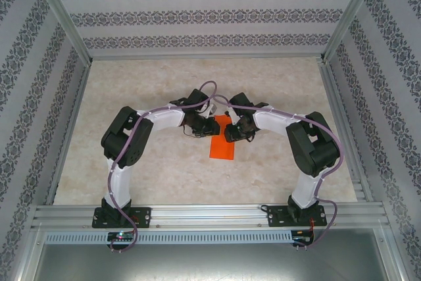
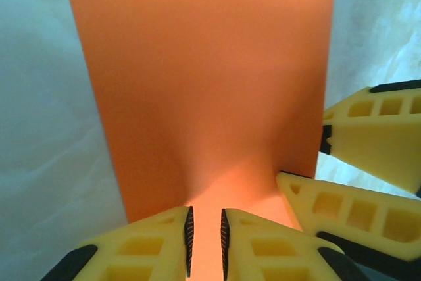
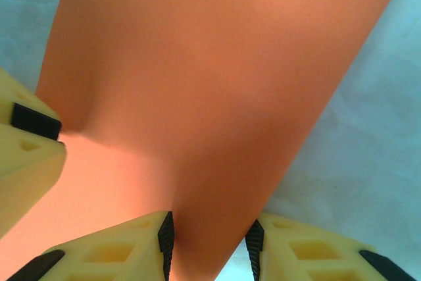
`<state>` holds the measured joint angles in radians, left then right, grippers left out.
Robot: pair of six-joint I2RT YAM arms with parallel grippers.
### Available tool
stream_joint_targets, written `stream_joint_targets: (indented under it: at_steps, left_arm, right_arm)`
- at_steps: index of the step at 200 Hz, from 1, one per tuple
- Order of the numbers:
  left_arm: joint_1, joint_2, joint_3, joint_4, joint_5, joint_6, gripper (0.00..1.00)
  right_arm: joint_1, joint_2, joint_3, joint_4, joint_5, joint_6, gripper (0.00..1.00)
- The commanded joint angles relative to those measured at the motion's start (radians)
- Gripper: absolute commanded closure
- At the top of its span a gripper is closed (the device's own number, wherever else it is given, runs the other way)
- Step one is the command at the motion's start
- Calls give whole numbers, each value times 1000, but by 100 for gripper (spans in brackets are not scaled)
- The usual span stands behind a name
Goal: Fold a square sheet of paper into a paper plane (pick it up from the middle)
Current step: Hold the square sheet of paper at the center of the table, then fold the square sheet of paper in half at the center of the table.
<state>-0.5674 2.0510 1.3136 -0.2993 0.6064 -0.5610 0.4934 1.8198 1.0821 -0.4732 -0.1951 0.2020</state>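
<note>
The square sheet of paper [image 1: 222, 147] lies on the table's middle as a narrow bright orange-red strip, apparently folded. Both grippers are close together over its middle. My left gripper [image 1: 209, 127] is low over that part; in the left wrist view the left gripper [image 2: 204, 236] is open by a narrow gap, with lit paper [image 2: 204, 83] bulging between the pads. My right gripper [image 1: 231, 129] is beside it. In the right wrist view the right gripper [image 3: 209, 241] is open wider, astride the paper's side edge. No paper plane has taken shape.
The marble-patterned table [image 1: 164, 90] is framed by aluminium rails and patterned walls. The right gripper's yellow fingers [image 2: 368, 129] crowd the left wrist view, and a left finger [image 3: 26, 149] shows at the right wrist view's left edge, so the two grippers are very close.
</note>
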Motion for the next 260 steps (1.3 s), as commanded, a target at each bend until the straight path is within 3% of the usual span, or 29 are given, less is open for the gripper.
stream_joint_targets:
  at_steps: [1,51,158,185,214,260]
  left_arm:
    - [-17,21,3,-7,-15,21,80]
    - [-23,49,5,-64,-70,62,83]
    - [-28,80,15,-122,-131,105,82]
    - [-29,83,18,-129,-134,110,82]
    - [-29,85,18,-126,-133,110,82]
    - [-29,82,7,-126,-138,113,82]
  right_arm:
    - [7,29,-23,7,13,-4,62]
    - [2,20,-25,13,2,-2,62]
    - [-78,-208,-124,60,-68,52,45]
    - [-114,-276,-183,145,-219,125,50]
    - [-118,-263,-225,286,-375,232,69]
    - [-120,-161,-220,369,-417,269,77]
